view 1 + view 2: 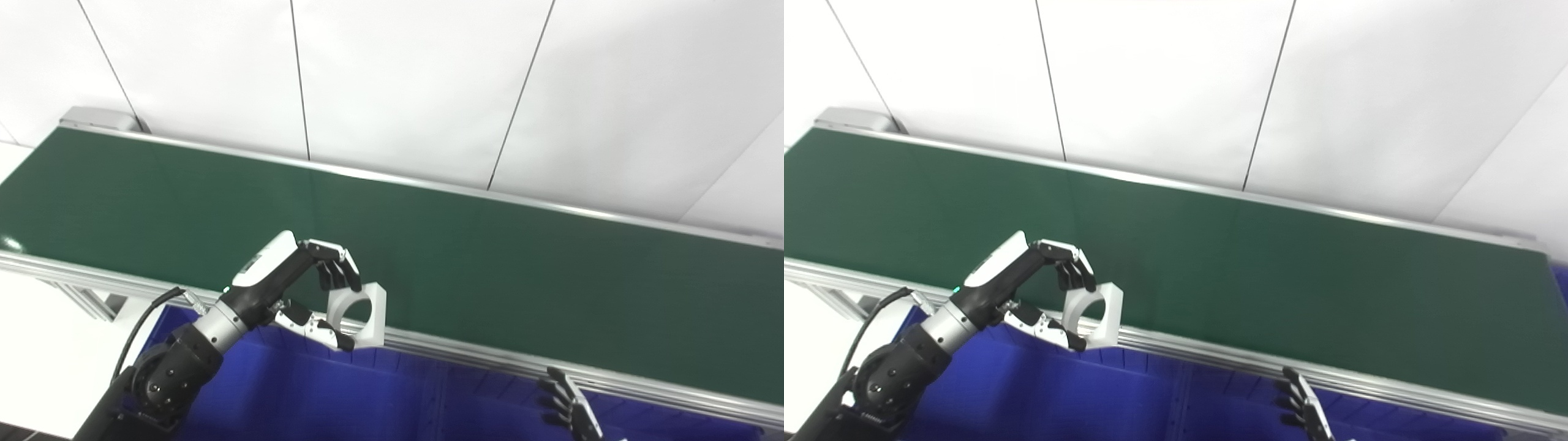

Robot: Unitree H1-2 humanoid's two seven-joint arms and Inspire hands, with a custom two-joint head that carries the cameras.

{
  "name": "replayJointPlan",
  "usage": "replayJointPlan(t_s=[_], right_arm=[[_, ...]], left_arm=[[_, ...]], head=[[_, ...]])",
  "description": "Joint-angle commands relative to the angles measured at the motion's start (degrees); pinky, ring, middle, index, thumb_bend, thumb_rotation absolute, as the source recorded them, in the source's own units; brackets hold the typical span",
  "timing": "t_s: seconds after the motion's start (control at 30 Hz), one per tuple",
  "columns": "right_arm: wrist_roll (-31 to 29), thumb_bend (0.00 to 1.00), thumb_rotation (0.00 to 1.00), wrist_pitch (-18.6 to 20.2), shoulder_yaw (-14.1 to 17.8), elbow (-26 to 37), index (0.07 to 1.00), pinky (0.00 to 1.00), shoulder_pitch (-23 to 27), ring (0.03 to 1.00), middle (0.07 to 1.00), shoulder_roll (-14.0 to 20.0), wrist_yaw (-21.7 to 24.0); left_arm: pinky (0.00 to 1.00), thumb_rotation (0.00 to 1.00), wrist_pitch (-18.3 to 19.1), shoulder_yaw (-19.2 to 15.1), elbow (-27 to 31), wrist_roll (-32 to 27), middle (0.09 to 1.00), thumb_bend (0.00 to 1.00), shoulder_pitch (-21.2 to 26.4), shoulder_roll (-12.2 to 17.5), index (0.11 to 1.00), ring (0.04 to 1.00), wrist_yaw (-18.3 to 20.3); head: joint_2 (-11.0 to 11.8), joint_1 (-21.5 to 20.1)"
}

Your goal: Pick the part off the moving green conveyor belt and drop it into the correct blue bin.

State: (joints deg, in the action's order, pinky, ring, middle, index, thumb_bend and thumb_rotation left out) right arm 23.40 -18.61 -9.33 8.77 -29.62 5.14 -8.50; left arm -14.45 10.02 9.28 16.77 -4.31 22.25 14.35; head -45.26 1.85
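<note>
Nearest to me, along the bottom edge, lay the blue bin (343, 392), its ribbed wall running just under the rail of the belt, with what looked like a divider partway along. My right hand (569, 407) showed only its fingertips there, low and well to the right of the work; the fingers looked spread with nothing among them, so I took it to be waiting, empty.

Just beyond the bin's wall, my left hand (318, 294) was grasping the white part (361, 312), a blocky piece with a round hole through it. The fingers (337, 272) curled over its top edge and the thumb pressed in from below, so the hand was closed only as far as the part allowed. The part stood roughly upright, its lower corner over the silver rail (465, 355) at the near edge of the belt; I could not tell whether it touched the rail or hung just clear.

I judged that picking was done and carrying was the step in hand. The next move called for drawing the part back toward me, clear of the rail, until it hung over the right compartment, and only then spreading the fingers. Which compartment was correct I could not tell from here.

Farther off, the green belt (490, 263) ran bare across the whole view, and behind it rose the white panelled wall (404, 79).
</note>
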Motion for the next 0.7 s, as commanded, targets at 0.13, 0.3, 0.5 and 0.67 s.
replayJointPlan(t_s=[0.13, 0.3, 0.5, 0.67], right_arm=[[-1.28, 0.70, 0.47, 1.69, 0.48, 3.42, 0.895, 0.68, -0.33, 0.776, 0.838, -0.39, 1.63], [-1.35, 0.70, 0.47, 2.83, 0.66, 4.36, 0.894, 0.70, -0.15, 0.782, 0.837, -0.45, 2.26], [-0.93, 0.70, 0.46, 2.97, 0.82, 5.13, 0.885, 0.70, -0.08, 0.768, 0.818, -0.56, 2.16], [-1.40, 0.70, 0.46, 3.02, 0.84, 5.42, 0.886, 0.70, -0.16, 0.768, 0.815, -0.57, 2.37]], left_arm=[[0.33, 0.00, -3.51, 1.35, -1.77, 4.21, 0.515, 0.50, -1.45, 1.77, 0.497, 0.392, 0.04], [0.48, 0.00, -5.73, 3.26, -4.74, 4.31, 0.500, 0.50, -1.58, 2.95, 0.470, 0.481, 1.68], [0.51, 0.00, -1.31, 5.46, -3.60, 6.75, 0.511, 0.50, -1.56, 4.44, 0.467, 0.470, 5.93], [0.52, 0.00, 1.87, 7.14, -2.88, 9.63, 0.522, 0.50, -1.50, 4.77, 0.462, 0.468, 8.56]], head=[[-2.26, 0.02], [-3.08, 0.05], [-4.75, 0.01], [-5.16, -0.35]])
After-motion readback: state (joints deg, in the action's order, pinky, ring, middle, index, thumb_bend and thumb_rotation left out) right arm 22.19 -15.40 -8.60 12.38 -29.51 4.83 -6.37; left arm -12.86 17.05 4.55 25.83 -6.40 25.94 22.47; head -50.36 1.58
